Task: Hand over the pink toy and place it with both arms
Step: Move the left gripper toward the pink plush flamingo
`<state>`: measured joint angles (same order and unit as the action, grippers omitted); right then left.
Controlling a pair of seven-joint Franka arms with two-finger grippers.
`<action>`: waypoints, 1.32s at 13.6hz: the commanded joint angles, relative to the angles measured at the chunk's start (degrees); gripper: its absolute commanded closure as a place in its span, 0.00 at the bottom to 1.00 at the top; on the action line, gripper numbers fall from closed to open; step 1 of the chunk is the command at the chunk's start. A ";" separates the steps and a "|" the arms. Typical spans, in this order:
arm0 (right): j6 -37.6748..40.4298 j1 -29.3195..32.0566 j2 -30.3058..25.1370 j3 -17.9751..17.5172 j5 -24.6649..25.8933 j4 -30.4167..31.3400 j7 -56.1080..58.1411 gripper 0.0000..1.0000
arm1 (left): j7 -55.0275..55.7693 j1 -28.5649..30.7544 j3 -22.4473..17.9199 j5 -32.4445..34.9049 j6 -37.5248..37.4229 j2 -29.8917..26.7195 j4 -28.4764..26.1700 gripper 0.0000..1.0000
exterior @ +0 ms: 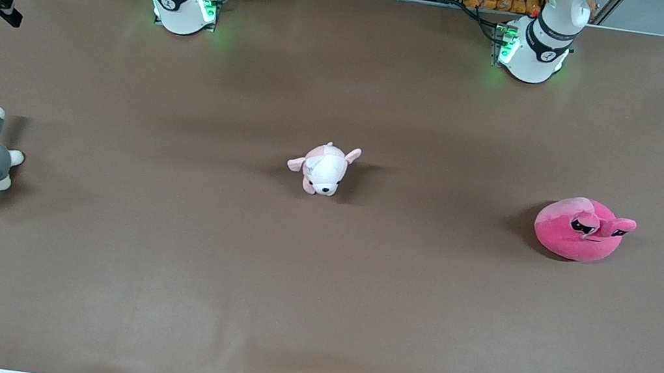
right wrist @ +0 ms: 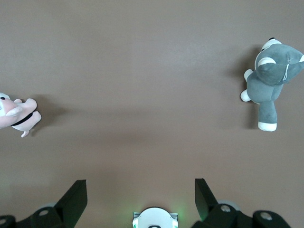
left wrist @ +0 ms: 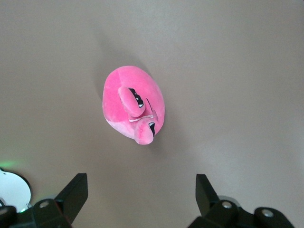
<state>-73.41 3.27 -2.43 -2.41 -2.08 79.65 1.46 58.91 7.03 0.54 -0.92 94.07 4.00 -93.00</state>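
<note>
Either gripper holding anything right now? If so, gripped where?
Nothing held. Left gripper is open, up over the pink toy; right gripper is open over bare table.

Even, fairly bright overhead light falls on the brown desk, with no glare. Each plush casts a soft dark shadow beside it, toward the right arm's end by the pink toy. Green lamps glow at both arm bases. All three views are sharp, the wrist views slightly dimmer at the corners

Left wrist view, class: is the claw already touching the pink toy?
No. The left claw hangs open above the table, and the pink toy lies untouched between and clear of its fingers.
</note>
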 commanded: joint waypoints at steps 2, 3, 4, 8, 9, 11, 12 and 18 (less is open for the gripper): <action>0.55 1.48 0.76 -0.75 -1.26 -1.43 0.65 0.00 | 8.64 0.87 -0.01 -1.10 -0.99 2.05 0.89 0.00; 0.55 1.48 0.76 -0.75 -1.26 -1.43 0.65 0.00 | 10.68 0.88 -0.19 -0.84 -0.90 2.93 0.89 0.00; 0.55 1.48 0.76 -0.75 -1.26 -1.43 0.65 0.00 | 12.53 0.88 -0.36 -0.49 -0.90 4.25 0.98 0.00; 0.55 1.48 0.76 -0.75 -1.26 -1.43 0.65 0.00 | 16.06 3.24 -0.46 -0.31 -0.55 5.40 0.28 0.00; 0.55 1.48 0.76 -0.75 -1.26 -1.43 0.65 0.00 | 16.06 3.94 -0.45 -0.40 -0.46 6.19 0.28 0.00; 0.47 1.48 0.85 -0.75 -1.17 -1.43 0.65 0.00 | 16.06 5.35 -0.45 -0.83 -0.29 7.60 0.19 0.00; 0.46 1.48 0.85 -0.75 -1.17 -1.43 0.65 0.00 | 16.06 6.23 -0.37 -1.18 -0.20 7.78 -0.07 0.00; 0.38 1.57 0.93 -0.75 -1.17 -1.43 0.65 0.00 | 16.15 7.99 -0.37 -5.40 8.13 9.27 -6.56 0.00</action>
<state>-73.43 3.30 -2.32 -2.40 -2.08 79.65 1.46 74.10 14.37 -0.30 -4.84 99.00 13.92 -96.55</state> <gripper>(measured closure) 0.000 0.000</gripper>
